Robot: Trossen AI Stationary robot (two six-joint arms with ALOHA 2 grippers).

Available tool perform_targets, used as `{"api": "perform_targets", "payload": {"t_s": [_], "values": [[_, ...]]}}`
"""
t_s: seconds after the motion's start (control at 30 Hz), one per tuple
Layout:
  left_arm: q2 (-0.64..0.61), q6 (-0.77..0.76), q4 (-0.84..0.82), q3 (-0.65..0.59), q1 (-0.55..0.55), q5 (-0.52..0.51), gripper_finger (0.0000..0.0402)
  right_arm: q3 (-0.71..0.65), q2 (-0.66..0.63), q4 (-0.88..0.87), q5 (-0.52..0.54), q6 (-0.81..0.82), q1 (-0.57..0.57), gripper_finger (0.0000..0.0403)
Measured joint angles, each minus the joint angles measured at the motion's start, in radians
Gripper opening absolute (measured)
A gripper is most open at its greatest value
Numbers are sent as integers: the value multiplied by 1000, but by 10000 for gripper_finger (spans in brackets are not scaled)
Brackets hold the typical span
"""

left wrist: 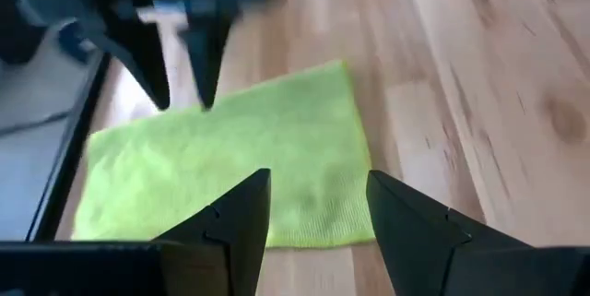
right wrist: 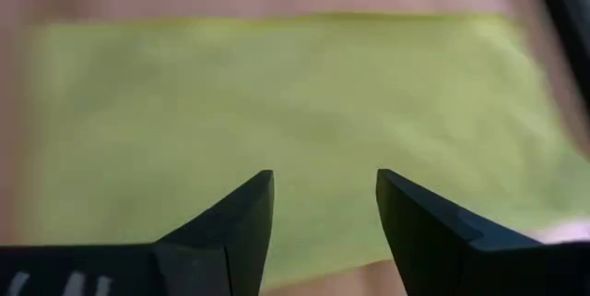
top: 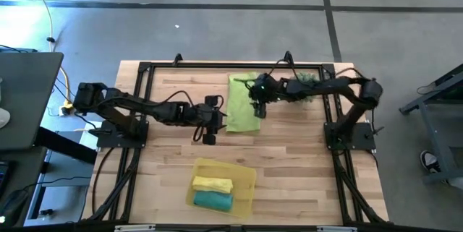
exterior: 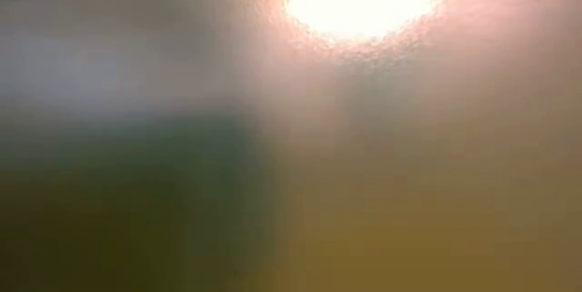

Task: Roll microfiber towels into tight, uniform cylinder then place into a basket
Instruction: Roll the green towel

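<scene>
- high view: overhead, straight down, whole table (top: 289, 167), far.
- low view: table height, blocked by glare and blur.
- both wrist views: close, looking past own fingers, sharing the lime green towel (left wrist: 230, 162) (right wrist: 277, 102).

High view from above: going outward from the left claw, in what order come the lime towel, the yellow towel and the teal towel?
From the left gripper, open at mid-table:
1. Lime green towel, flat just beside it, toward the far edge, with the right gripper over it.
2. Yellow towel, rolled, in the basket near the front edge.
3. Teal towel, rolled, in the basket just in front of the yellow one.
</scene>
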Motion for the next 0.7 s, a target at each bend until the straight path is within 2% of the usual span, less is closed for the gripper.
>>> {"api": "perform_targets", "payload": {"t_s": [0.17,0.3,0.43,0.53,0.7], "values": [[48,201,7,0,62,156,170,-126,-145,-84,-83,-96,71,174],[122,338,36,0,98,183,170,-251,-250,-37,-81,-126,119,157],[211,439,88,-1,121,182,170,-347,-286,51,-65,-393,175,145],[262,452,128,-1,121,168,170,-380,-271,88,-11,-562,215,142],[324,452,184,0,104,161,170,-382,-229,109,148,-643,251,142]]}}
